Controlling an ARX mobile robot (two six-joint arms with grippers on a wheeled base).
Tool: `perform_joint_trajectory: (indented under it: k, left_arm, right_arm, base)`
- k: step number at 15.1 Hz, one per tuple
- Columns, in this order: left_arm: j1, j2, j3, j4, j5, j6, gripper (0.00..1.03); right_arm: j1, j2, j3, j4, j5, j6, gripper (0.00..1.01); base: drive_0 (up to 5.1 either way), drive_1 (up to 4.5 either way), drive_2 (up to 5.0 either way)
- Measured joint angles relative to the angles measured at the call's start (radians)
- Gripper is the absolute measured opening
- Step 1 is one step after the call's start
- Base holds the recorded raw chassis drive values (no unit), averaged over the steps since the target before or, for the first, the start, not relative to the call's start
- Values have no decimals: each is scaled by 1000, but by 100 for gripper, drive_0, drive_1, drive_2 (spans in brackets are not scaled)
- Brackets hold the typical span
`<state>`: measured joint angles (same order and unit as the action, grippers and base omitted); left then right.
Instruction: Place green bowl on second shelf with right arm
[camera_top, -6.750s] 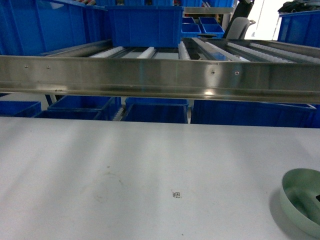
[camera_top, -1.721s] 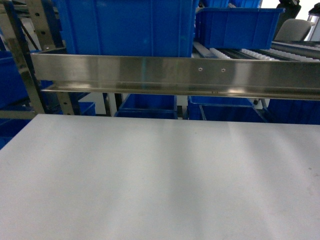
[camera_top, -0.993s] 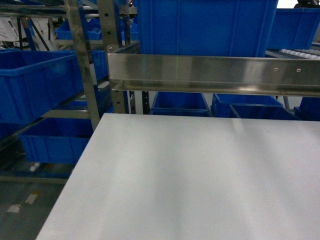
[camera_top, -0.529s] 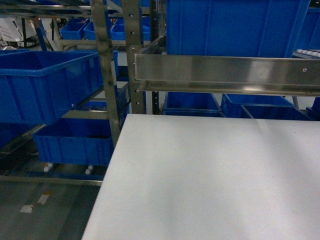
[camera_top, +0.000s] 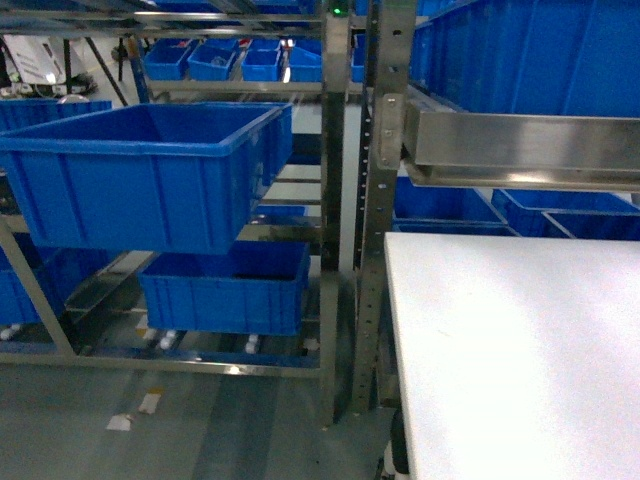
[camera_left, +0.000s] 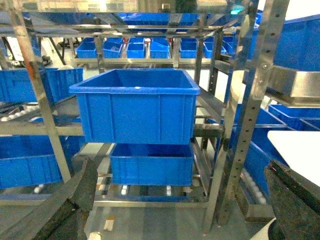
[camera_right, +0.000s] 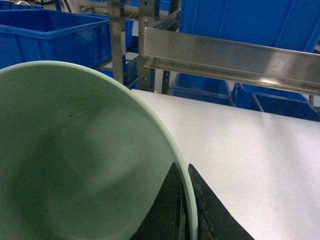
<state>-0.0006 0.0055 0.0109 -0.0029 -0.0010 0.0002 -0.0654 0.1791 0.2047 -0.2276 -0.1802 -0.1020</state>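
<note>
Bowl first: the small round pale mint-green bowl (camera_right: 75, 165), smooth and glossy, fills the lower left of the right wrist view, its rim clamped between the two dark fingers of the right gripper (camera_right: 186, 210), one inside the rim and one outside. It hangs over the left edge of the white tabletop (camera_right: 250, 150). It does not appear in the head view.

The left gripper (camera_left: 175, 210) shows only its dark fingers (camera_left: 60, 210) at the bottom corners of its own view, spread wide apart with nothing between them.

Left of the table stands the shiny stainless-steel rack with perforated uprights (camera_top: 335, 200). Its second shelf (camera_top: 285, 228) carries a large deep blue rectangular plastic crate (camera_top: 150, 180), thick-rimmed, its inside open to view.
</note>
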Motion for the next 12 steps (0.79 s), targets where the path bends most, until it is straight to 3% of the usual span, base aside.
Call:
perform_joint_trajectory:
  k: [12]
  left_arm:
    - [0, 0, 0, -1, 0, 0, 98]
  right_arm:
    - [0, 0, 0, 0, 0, 0, 2]
  base:
    - [-500, 245, 245]
